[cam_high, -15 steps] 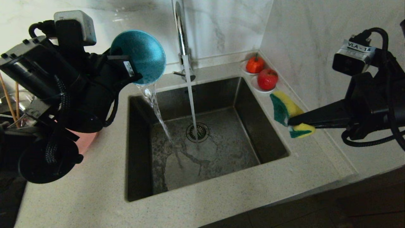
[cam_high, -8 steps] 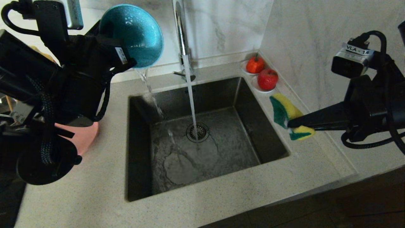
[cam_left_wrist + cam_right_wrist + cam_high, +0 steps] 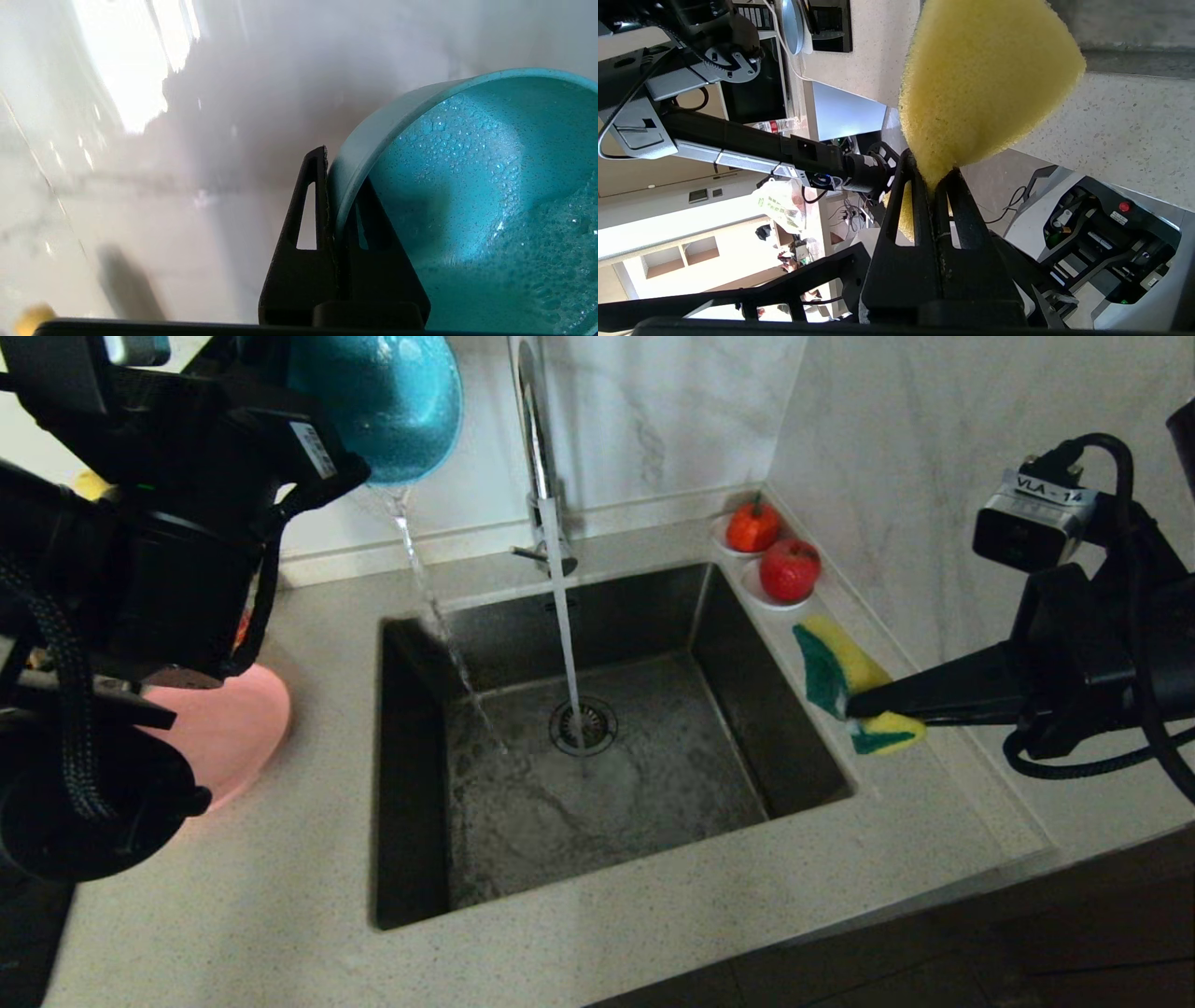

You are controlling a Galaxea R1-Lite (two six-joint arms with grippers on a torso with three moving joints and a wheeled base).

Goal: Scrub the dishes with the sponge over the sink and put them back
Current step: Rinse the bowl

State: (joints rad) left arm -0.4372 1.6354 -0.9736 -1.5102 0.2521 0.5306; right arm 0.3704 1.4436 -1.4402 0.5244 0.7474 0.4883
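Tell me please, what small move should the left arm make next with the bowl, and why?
Probably keep the teal bowl tipped over the sink a moment longer. The left tool is shut on its rim, a thin stream falls from it, and suds sit inside. The right tool holds the sponge aside.

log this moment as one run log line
left claw: shut on bowl rim, draining into sink | right claw: shut on sponge | tap: running

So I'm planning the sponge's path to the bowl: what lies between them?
In the head view, the running tap and its stream stand between the teal bowl and the sponge, over the open sink.
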